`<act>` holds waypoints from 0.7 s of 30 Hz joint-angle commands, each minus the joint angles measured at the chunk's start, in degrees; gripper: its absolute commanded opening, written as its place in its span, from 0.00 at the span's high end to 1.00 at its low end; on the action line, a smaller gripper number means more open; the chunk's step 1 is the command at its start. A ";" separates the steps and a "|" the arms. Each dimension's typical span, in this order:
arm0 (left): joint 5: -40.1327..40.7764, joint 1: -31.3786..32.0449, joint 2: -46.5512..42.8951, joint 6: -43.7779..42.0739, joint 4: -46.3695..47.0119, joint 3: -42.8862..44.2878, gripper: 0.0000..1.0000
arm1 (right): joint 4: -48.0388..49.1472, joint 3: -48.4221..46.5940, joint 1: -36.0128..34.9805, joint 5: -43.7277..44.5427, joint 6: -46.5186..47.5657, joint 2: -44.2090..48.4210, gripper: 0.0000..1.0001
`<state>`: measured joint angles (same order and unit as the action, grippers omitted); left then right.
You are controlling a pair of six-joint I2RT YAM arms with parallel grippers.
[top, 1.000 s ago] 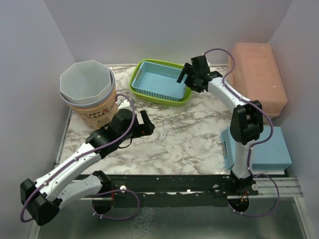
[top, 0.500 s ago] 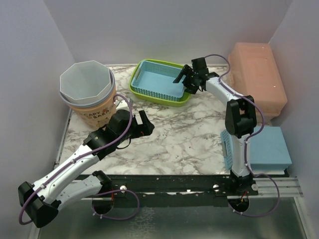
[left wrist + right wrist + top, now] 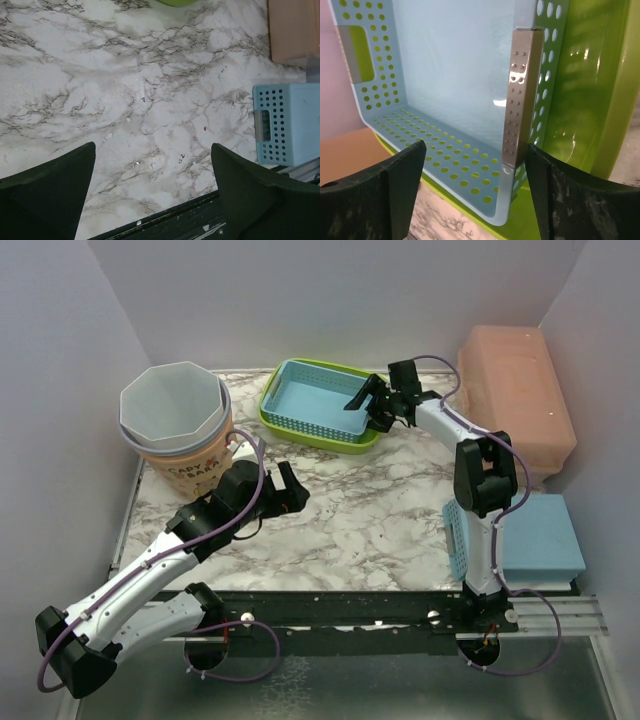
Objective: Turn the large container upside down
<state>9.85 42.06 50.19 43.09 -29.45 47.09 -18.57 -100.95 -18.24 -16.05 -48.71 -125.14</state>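
**Right gripper (image 3: 370, 408) stands open at the nested baskets while the left gripper (image 3: 283, 495) hangs open over the table.**

From above, the green basket (image 3: 268, 412) sits upright at the far middle of the marble table (image 3: 350, 510), with a blue basket (image 3: 315, 405) nested inside it. The right gripper is spread wide at its right end and holds nothing. The left gripper, fully spread and empty, hangs over the left of the table, just near of a large paper bucket (image 3: 185, 465). A pink box (image 3: 515, 390) lies at the far right and a pale blue crate (image 3: 545, 535) at the near right. In the left wrist view, two dark fingers (image 3: 50, 190) frame bare marble, with the crate at the right edge. In the right wrist view, the right fingers (image 3: 375, 195) straddle the blue basket's corner, with the green wall to its right; whether either finger touches cannot be told.
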 commanded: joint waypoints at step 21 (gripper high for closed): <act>3.39 -0.31 5.13 -0.95 -1.84 3.79 0.01 | 5.60 8.48 0.49 13.75 -6.74 5.08 0.12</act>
<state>11.53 42.06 52.45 43.62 -30.59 47.79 -11.35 -92.68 -18.13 -7.94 -55.68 -120.05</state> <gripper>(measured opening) 0.987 0.877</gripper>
